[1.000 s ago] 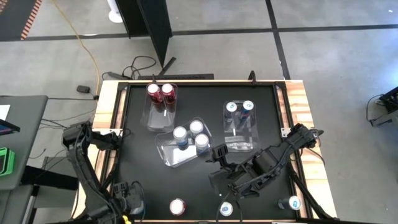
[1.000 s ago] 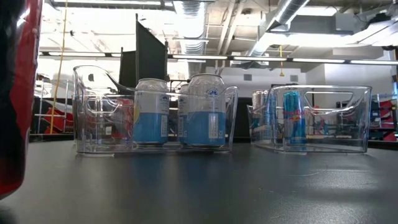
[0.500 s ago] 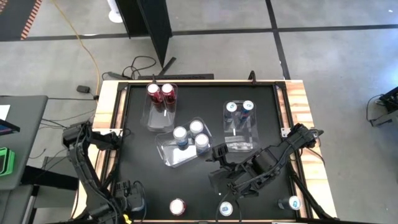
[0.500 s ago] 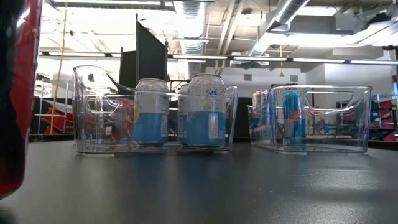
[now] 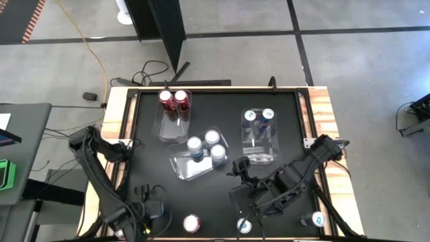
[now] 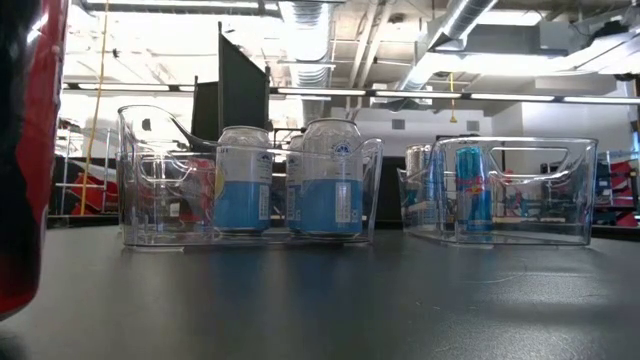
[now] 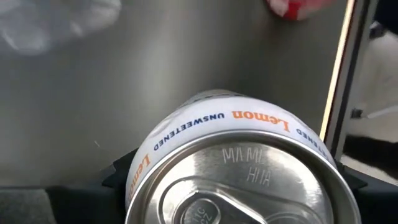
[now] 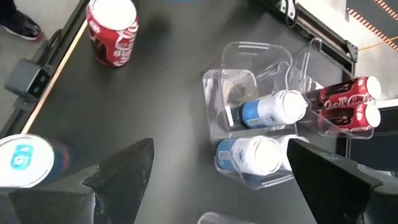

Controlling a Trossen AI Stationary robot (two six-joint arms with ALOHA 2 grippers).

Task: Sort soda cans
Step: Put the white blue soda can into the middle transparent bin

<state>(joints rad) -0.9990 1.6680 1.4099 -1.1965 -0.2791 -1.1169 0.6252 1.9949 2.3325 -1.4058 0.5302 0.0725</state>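
Two grippers work: left gripper point(image 5: 149, 216) clasps a lemon can point(image 7: 239, 171) needing binning; right gripper point(image 8: 217, 186), spread wide, nears a blue-topped can point(image 5: 244, 226).

Two dark jointed arms — black cables, wedge-shaped fingers point(image 8: 118, 171)

Industrial lab or workshop: exposed ceiling ducts point(image 6: 470, 25), strip lights point(image 6: 330, 92), concrete floor point(image 5: 363, 60), loose cables point(image 5: 151, 70), dark partition point(image 5: 164, 30).
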